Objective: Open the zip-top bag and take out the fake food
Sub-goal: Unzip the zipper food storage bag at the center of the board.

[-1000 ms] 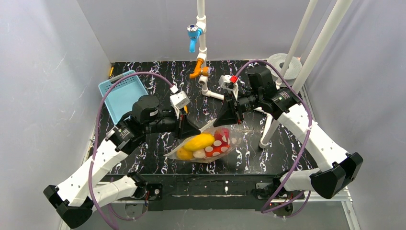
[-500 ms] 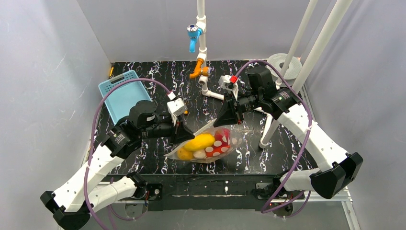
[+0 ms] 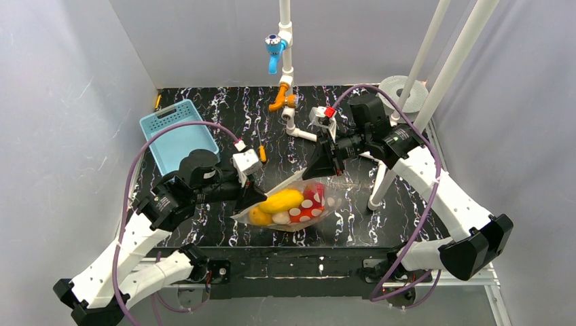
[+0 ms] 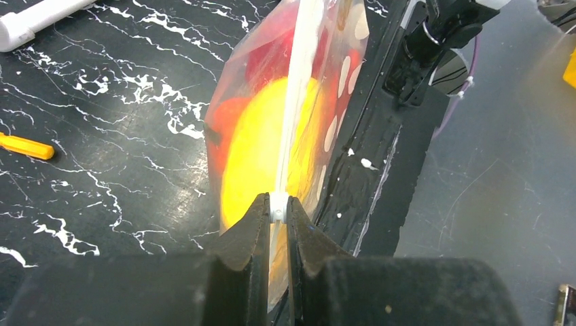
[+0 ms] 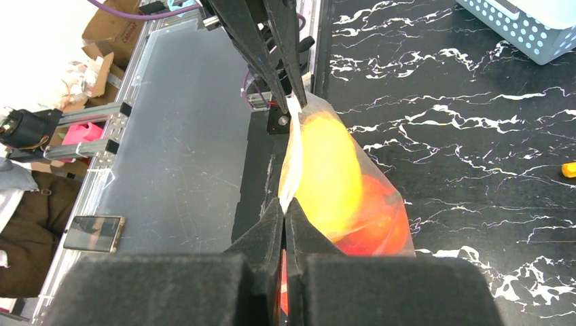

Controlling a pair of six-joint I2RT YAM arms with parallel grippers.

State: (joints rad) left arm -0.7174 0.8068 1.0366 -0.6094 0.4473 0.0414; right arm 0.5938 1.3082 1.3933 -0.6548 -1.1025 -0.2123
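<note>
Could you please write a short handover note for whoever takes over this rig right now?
Left gripper: shut on the zip slider, part-way along the top edge of the bag.
Right gripper: shut on the same edge, at the right end.
The bag is stretched between them, with the fake food inside.
Done: right end gripped, slider pulled part-way to the left end.
Left to do: pull the slider the rest of the way to the left end, then take the food out.

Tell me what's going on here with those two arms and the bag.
Both arms hold the zip-top bag by its top seal, stretched between them. The left jaws are shut on the slider, part-way along the zip strip, the right jaws on one end. The seal is unzipped between the two grippers, and the fake food, yellow and red-orange pieces, is inside the bag.
</note>
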